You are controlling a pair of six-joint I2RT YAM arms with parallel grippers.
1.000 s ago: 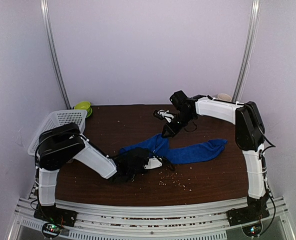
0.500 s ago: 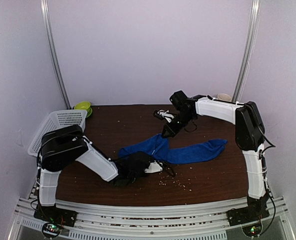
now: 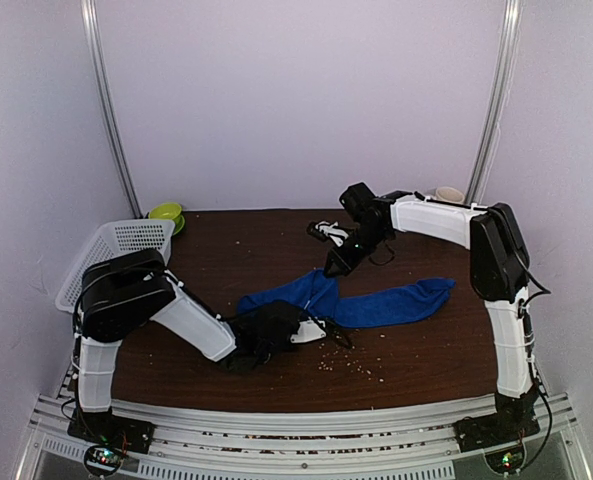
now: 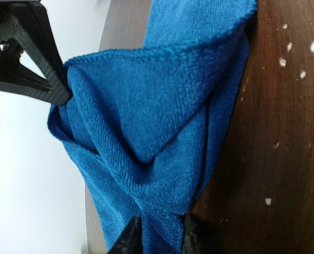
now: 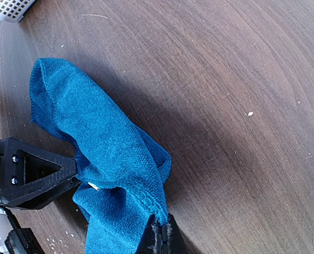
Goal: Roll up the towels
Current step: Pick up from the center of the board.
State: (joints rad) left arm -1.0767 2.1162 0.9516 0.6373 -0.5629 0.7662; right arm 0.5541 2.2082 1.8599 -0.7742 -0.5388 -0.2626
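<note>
The royal blue towel (image 3: 376,300) lies stretched across the middle of the brown table (image 3: 426,350), bunched and lifted at its left part. My left gripper (image 3: 321,328) is low at the towel's near-left end. In the left wrist view its fingertips (image 4: 130,239) are around a gathered fold of the blue towel (image 4: 146,116), and the left gripper (image 4: 161,238) is closing on it. My right gripper (image 3: 332,268) reaches from the far right. In the right wrist view the right gripper (image 5: 161,233) is shut on the hemmed edge of the towel (image 5: 109,153), holding it above the wood.
A white mesh basket (image 3: 111,255) sits at the table's left edge, with a green bowl (image 3: 166,212) behind it. A small pale object (image 3: 448,193) stands at the back right. White crumbs (image 3: 351,365) dot the wood in front of the towel.
The left arm has settled slightly back and its jaws have narrowed around the towel's fold. The right arm and the towel's right end have stayed put.
</note>
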